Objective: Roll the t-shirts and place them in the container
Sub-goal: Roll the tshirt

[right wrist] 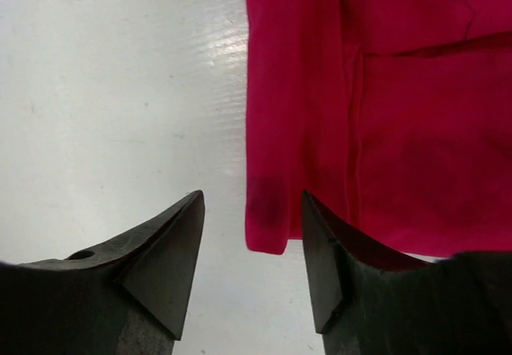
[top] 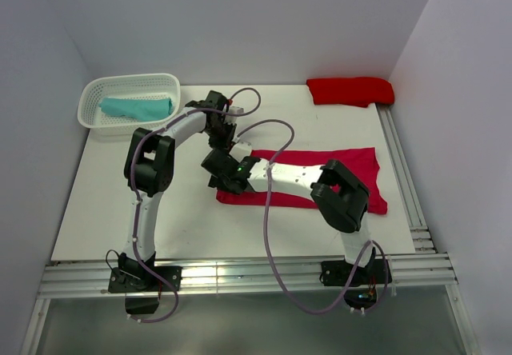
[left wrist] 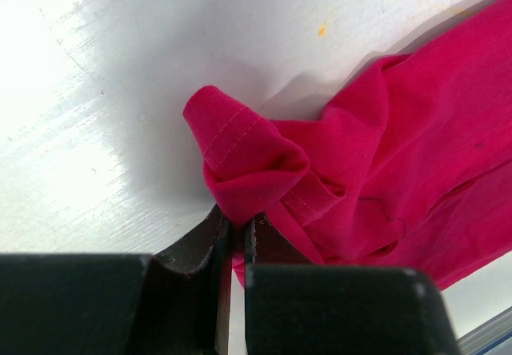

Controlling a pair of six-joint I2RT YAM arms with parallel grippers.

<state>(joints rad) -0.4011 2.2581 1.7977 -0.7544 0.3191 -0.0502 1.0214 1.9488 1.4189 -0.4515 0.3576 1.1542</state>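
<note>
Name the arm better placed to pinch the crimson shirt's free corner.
Right, probably. The right pincer stands open with a corner of the crimson t-shirt between its tips; the left pincer is shut on a bunched hem.

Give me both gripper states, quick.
Left gripper: shut on the crimson shirt, pinching a folded hem.
Right gripper: open, holding nothing, jaws either side of the shirt's corner.

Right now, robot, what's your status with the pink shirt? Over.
Left gripper shut on crimson t-shirt hem. Right gripper open over its corner. Shirt folded flat, not yet rolled. Nothing lying on it.
</note>
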